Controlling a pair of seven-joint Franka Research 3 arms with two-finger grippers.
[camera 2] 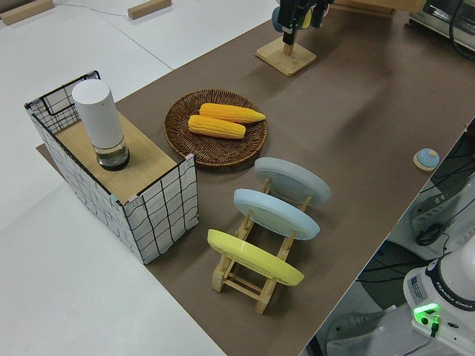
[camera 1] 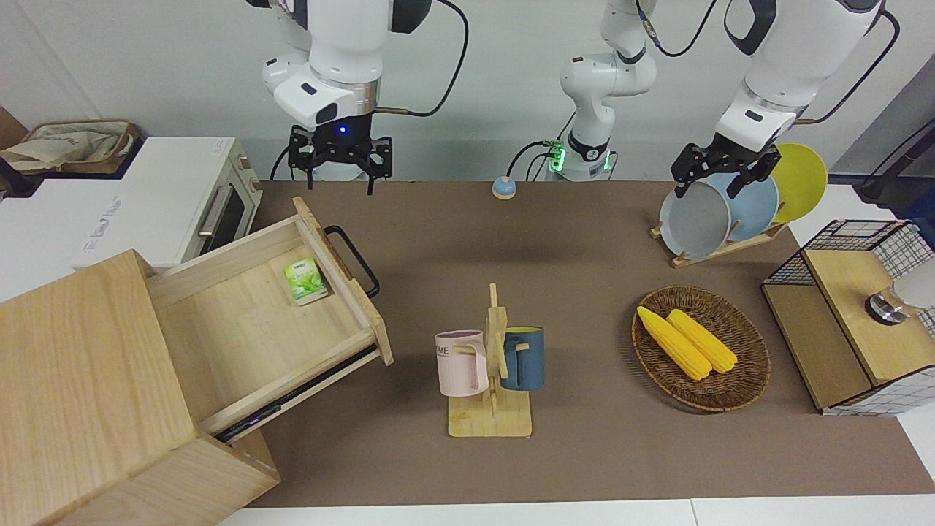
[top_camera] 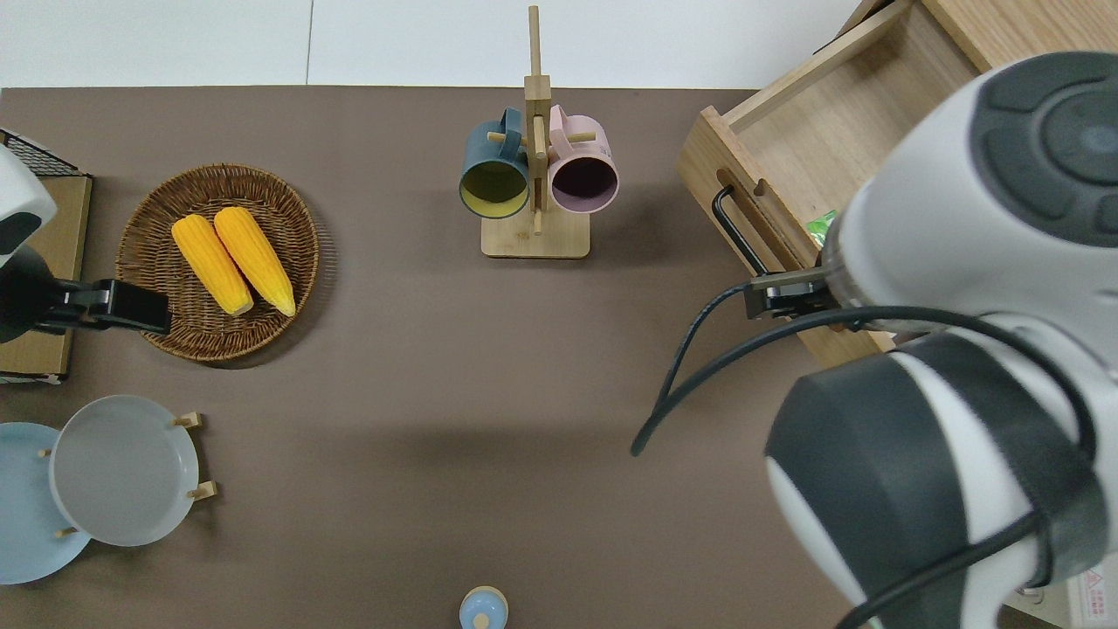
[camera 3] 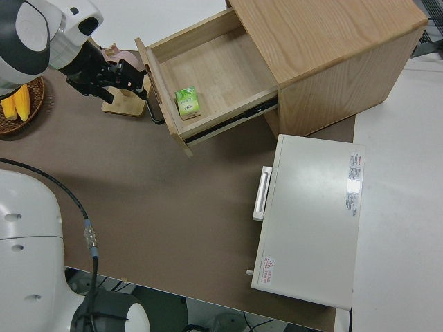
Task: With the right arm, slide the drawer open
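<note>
One view, front, shows right gripper (camera 1: 339, 169) fingers apparently spread; drawer (camera 1: 248, 329) open w/ packet (camera 1: 304, 281).

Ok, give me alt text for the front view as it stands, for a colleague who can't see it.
The drawer stands pulled out of the wooden cabinet, a green packet inside. The right gripper hangs open, clear of the black handle; the left arm is parked.

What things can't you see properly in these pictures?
- The drawer: in the overhead view, the right arm covers much of its inside and most of the green packet.
- The toaster oven: the same arm hides nearly all of it in the overhead view.
- The wire-mesh box: cut off by the overhead view's edge.
- The print on the green packet: too small to read anywhere.
- The cabinet: the front view's edge crops it.
</note>
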